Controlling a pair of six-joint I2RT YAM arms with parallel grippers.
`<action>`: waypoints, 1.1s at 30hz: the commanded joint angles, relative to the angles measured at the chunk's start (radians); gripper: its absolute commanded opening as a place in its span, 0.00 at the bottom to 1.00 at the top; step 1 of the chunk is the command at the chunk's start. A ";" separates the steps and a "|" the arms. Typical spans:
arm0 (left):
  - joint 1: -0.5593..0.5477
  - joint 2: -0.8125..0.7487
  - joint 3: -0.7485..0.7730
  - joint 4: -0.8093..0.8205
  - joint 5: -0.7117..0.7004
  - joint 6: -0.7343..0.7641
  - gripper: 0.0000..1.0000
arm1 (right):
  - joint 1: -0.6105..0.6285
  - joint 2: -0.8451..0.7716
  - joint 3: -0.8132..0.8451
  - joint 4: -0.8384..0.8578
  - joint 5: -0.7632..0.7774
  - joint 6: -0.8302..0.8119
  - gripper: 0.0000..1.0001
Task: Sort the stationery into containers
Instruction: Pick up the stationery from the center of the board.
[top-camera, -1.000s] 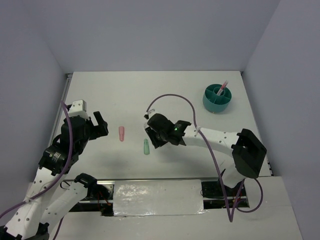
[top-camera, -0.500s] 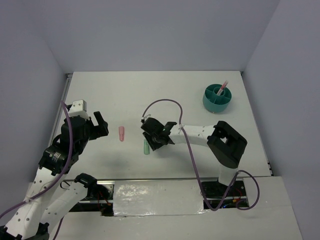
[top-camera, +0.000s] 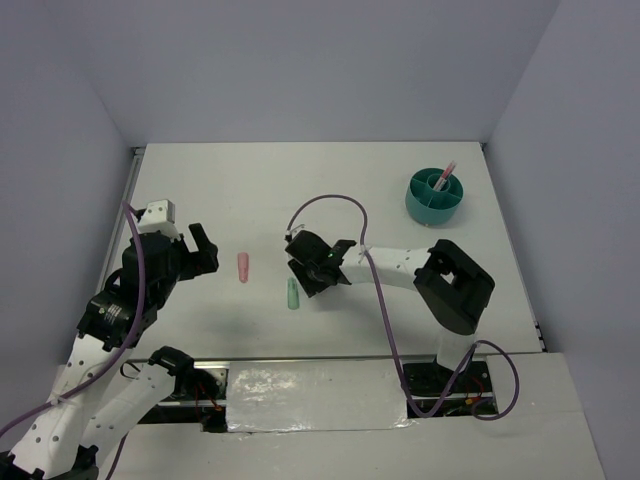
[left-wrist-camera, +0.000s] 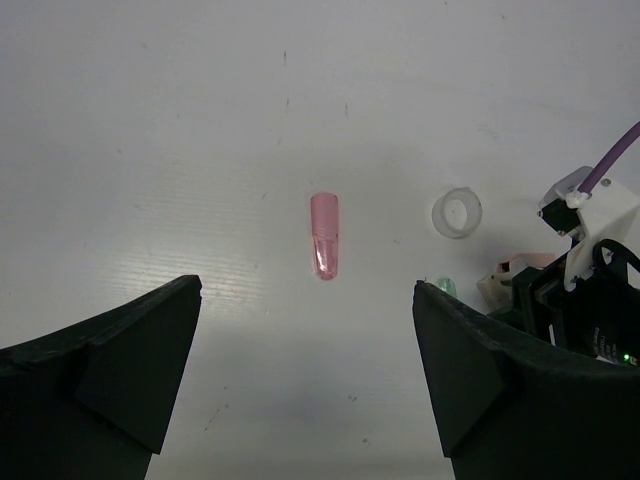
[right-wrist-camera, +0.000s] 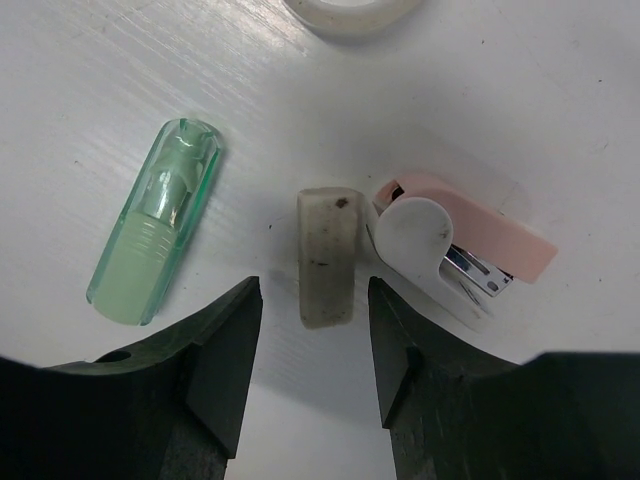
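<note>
The round teal organiser (top-camera: 435, 197) stands at the far right with a thin pink pen (top-camera: 445, 172) upright in it. A short pink stub (top-camera: 243, 267) lies left of centre and shows in the left wrist view (left-wrist-camera: 325, 236). A mint-green stub (right-wrist-camera: 155, 235), a tan block (right-wrist-camera: 327, 255), a pink-and-white mini stapler (right-wrist-camera: 455, 250) and a white tape ring (right-wrist-camera: 350, 15) lie together under my right gripper (right-wrist-camera: 312, 290). It is open, low over the table, with its jaws either side of the tan block's near end. My left gripper (left-wrist-camera: 308, 288) is open and empty, above the table, short of the pink stub.
The mint-green stub (top-camera: 293, 293) lies just left of my right gripper (top-camera: 305, 275). The right arm's elbow (top-camera: 455, 285) is folded at mid-right. My left gripper (top-camera: 200, 250) hovers at the left. Grey walls enclose the white table (top-camera: 350, 190).
The right arm has folded its elbow inward to the left. Its gripper has shifted slightly left beside the mint-green stub. The left arm has not moved.
</note>
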 joint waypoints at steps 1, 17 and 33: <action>0.006 -0.003 0.001 0.043 0.018 0.014 0.99 | -0.009 0.012 0.024 0.031 0.016 -0.029 0.54; 0.004 0.000 -0.002 0.047 0.031 0.020 0.99 | -0.036 0.076 0.072 0.081 -0.057 -0.096 0.52; 0.004 -0.006 -0.002 0.050 0.039 0.024 0.99 | -0.036 0.021 0.090 0.047 -0.159 -0.108 0.00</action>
